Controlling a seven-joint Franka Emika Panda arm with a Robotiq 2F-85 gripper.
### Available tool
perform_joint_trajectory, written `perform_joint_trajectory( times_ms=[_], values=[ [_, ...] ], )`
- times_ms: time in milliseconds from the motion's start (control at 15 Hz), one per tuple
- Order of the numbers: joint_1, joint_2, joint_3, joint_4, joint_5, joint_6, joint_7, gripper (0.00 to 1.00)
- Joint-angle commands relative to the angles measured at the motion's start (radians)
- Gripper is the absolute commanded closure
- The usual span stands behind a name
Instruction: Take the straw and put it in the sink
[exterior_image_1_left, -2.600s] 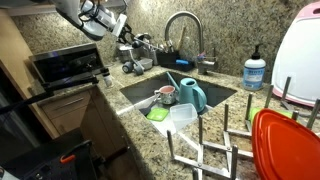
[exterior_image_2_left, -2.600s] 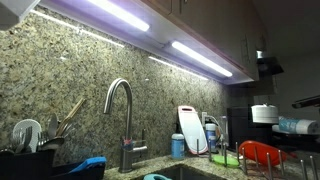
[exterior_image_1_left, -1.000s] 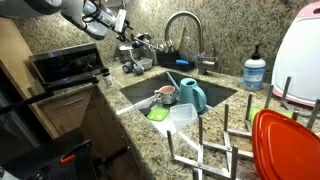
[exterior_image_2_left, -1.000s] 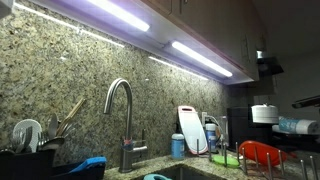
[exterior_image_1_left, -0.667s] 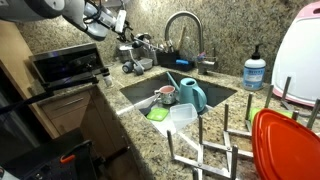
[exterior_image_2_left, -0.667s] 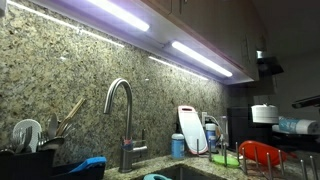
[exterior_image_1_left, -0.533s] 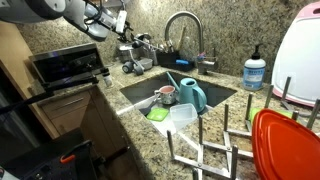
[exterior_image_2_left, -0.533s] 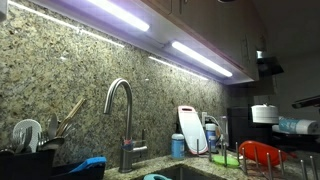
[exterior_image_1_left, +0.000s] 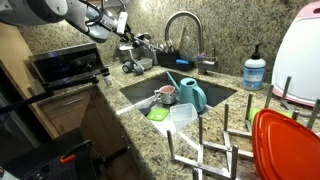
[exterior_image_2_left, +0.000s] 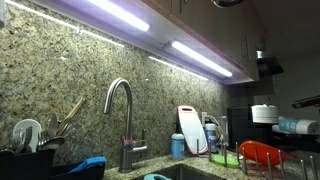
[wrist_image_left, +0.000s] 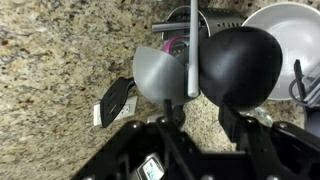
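Note:
In the wrist view the straw, a thin pale tube, stands among the utensils in front of a grey ladle and a black ladle. Its near end stops just ahead of the gap between my fingers. My gripper is open, with the fingers wide apart and nothing between them. In an exterior view the gripper hangs over the utensil caddy, left of the faucet. The sink lies to its right and lower down. The straw is too thin to make out there.
The sink holds a teal jug, a cup and a green sponge. A tall steel faucet stands behind it. A white plate sits in the caddy. A dish rack and a red plate are in front.
The arm has moved only a little at the top left. The gripper has stayed over the utensil caddy and is still open.

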Motion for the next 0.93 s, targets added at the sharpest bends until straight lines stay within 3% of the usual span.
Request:
perform_joint_trajectory(
  times_ms=[0, 200, 533, 600, 733, 867],
  values=[
    [0.002, 0.021, 0.001, 0.045, 0.032, -0.006, -0.044, 0.8],
    [0.003, 0.024, -0.002, 0.05, 0.044, -0.006, -0.039, 1.0],
    [-0.001, 0.024, 0.002, 0.048, 0.063, -0.003, -0.033, 1.0],
    [-0.003, 0.022, 0.006, 0.042, 0.076, -0.009, -0.032, 0.74],
    [-0.009, 0.01, 0.014, 0.02, 0.078, -0.015, -0.012, 0.66],
    [-0.01, 0.011, 0.013, 0.019, 0.082, -0.022, -0.009, 0.51]
  ],
)
